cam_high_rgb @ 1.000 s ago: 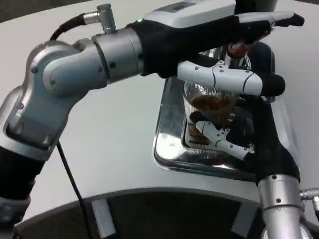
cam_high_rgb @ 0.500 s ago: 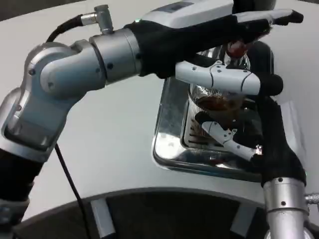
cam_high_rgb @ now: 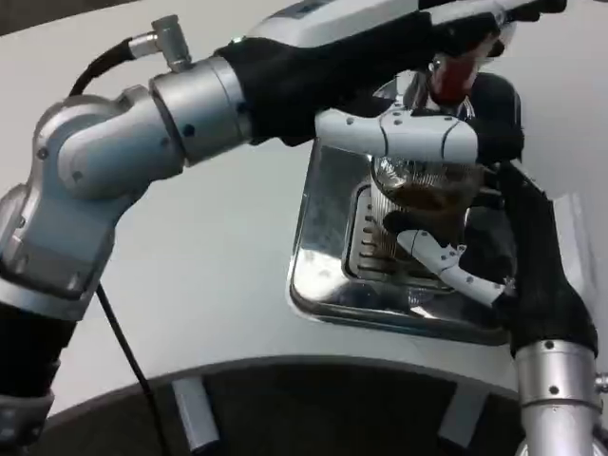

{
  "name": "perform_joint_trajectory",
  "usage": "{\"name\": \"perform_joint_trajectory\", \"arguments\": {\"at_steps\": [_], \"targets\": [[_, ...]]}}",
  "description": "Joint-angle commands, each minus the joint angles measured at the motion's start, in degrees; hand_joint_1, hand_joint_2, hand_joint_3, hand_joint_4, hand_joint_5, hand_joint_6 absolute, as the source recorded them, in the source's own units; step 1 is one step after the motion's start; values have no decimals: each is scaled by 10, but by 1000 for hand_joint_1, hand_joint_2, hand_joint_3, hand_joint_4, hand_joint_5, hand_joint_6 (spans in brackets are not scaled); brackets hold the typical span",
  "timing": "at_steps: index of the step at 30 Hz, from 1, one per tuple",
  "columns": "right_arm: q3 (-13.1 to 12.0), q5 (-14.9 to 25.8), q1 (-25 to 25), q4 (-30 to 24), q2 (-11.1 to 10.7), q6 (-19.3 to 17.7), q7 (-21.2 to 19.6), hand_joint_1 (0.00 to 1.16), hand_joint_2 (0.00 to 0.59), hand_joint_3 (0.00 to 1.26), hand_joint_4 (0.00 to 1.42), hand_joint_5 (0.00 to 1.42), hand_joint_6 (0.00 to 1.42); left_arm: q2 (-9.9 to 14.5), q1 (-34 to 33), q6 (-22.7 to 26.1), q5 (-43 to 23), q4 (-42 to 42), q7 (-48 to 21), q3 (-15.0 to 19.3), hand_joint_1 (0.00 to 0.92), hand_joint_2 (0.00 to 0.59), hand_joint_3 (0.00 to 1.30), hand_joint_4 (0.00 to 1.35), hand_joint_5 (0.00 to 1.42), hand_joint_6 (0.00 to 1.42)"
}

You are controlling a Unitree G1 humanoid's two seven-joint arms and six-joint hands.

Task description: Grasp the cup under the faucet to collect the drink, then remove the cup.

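Holding brown drink, cup (cam_high_rgb: 423, 195) is held above tray (cam_high_rgb: 323, 275)

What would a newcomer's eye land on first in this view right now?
First, the big silver left arm sweeping across the top, its left hand holding a clear vessel of red liquid. Beneath it, a clear cup holding brown drink sits gripped by the right hand, above the shiny metal drip tray at right of centre.
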Motion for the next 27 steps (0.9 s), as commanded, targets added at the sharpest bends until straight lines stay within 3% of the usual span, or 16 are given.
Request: {"name": "perform_joint_trajectory", "arguments": {"at_steps": [1, 14, 27], "targets": [[-5, 5, 10, -2, 0, -14, -4, 760, 251, 435, 444, 471, 473, -2, 16, -20, -8, -1, 15, 17, 0, 118, 57, 32, 174, 267], [-17, 8, 9, 2, -3, -24, -3, 760, 251, 458, 459, 488, 489, -11, 23, -32, -31, -8, 28, 44, 0, 117, 78, 79, 207, 292], [-24, 15, 19, -10, -7, -32, 0, 749, 261, 494, 493, 537, 532, 7, 67, -11, -69, -75, 21, 86, 0, 117, 96, 108, 226, 313]]}}
